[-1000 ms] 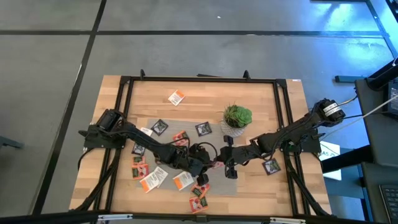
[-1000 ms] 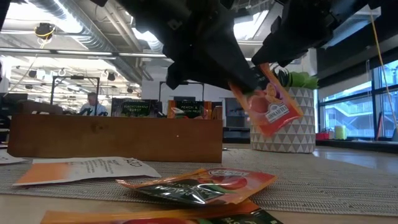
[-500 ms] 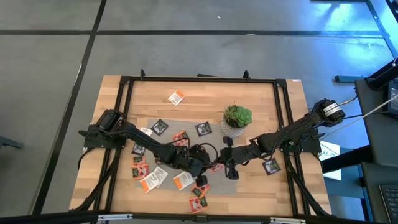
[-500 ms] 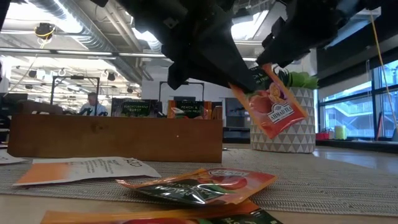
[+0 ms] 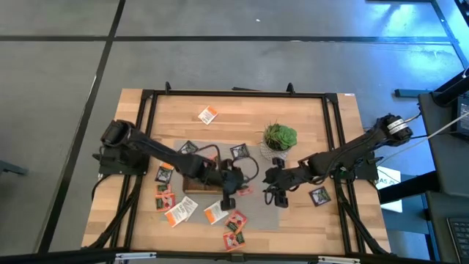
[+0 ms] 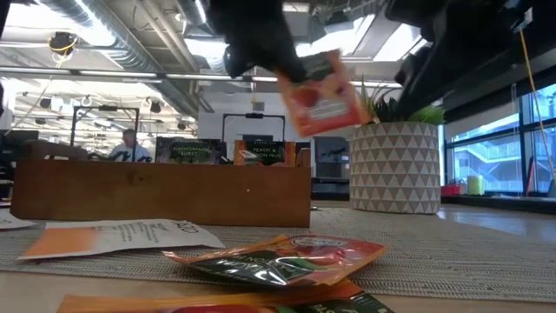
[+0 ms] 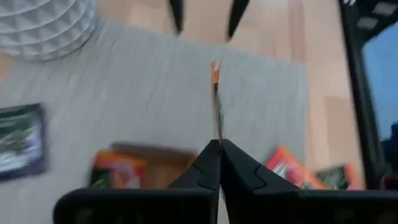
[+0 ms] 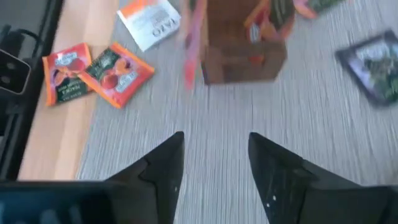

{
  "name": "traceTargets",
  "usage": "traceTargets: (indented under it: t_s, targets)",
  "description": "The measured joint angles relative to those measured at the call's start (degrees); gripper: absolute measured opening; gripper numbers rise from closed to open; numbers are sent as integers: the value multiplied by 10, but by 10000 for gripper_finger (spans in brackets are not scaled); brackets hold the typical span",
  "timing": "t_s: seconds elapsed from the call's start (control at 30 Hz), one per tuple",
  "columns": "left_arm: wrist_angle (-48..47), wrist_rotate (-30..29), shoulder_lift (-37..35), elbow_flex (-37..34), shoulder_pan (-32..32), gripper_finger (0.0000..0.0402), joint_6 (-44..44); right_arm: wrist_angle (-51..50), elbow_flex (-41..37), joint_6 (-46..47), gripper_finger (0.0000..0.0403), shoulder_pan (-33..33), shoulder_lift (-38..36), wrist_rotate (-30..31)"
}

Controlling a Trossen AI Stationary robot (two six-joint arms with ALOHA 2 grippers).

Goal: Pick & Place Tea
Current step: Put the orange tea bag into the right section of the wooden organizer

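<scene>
the left pincer point(image 7: 217, 163) is clamped on a red-orange sachet point(image 7: 215, 99), which stands edge-on straight out from its tips, lifted off the mat just right of the tray point(image 5: 199, 182). the right pincer point(image 8: 214, 163), fingers apart and empty, hangs to the right of the sachet, farther from the tray.

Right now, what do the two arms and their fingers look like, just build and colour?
Both arms are dark, nearly black, jointed links with black cables looping beside them. The left arm ends in two dark angular fingers with stepped inner edges. The right arm has a white label band near its outer bend and broad, tapering matte black fingers. No sleeves or readable markings show.
</scene>
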Motion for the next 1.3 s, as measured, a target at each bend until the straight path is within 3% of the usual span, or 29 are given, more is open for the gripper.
traceTargets:
  t_s: [0.2,0.37,0.53,1.3]
  targets:
    - [-107,50,-1,22,44,3,60,-8,-3,75,186,37,8,2]
    - [-153,54,-1,21,60,3,77,-7,-3,88,186,68,22,47]
    - [-161,54,5,21,60,2,96,-6,-3,87,186,76,30,84]
    - [-136,-3,5,5,60,4,96,-6,-3,86,186,75,30,90]
